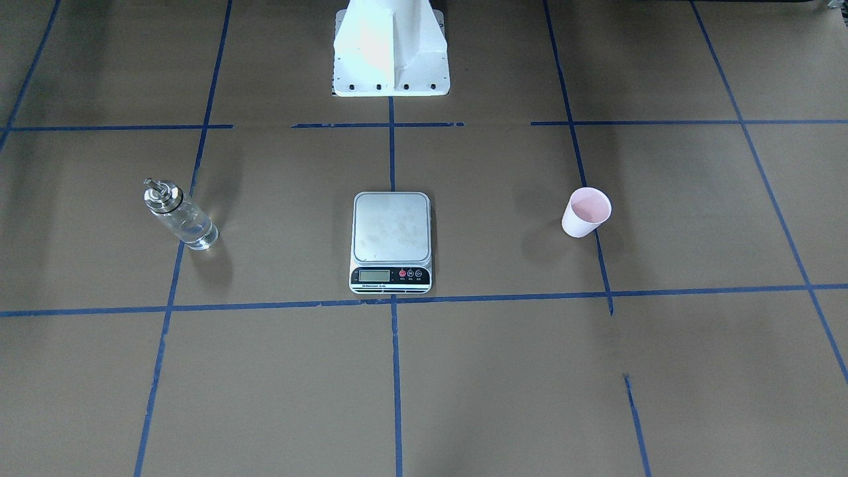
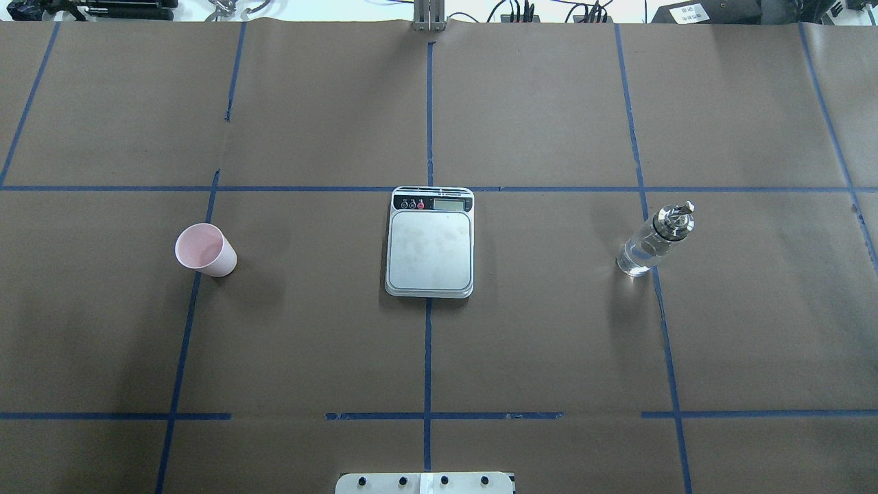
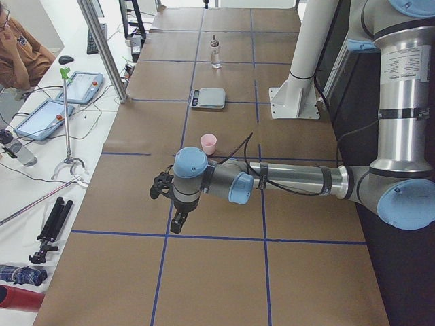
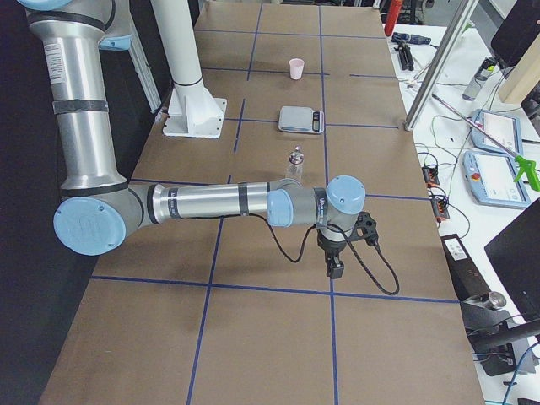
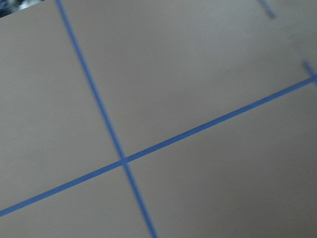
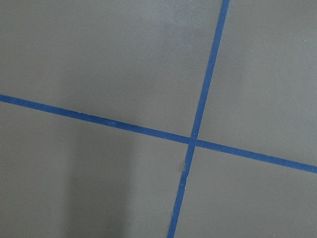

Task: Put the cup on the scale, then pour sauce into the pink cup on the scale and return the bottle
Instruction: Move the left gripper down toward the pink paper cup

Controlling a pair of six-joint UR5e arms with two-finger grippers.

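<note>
The left gripper [image 3: 178,223] and the right gripper [image 4: 336,268] show only in the side views, too small to tell how their fingers stand. The fingers lie outside both wrist views, and the left one is blurred. On the scale [image 1: 391,228] the display [image 1: 373,275] is too small to read. The robot base [image 1: 391,59] is cut off by the top edge.

A brown bench [image 1: 503,371] is seen crossed by a blue tape grid [image 1: 397,371]; the cup [image 1: 586,212] is shown pale pink, the scale [image 1: 391,228] silver-grey with a black panel, the bottle [image 1: 182,218] clear, silver-capped.
</note>
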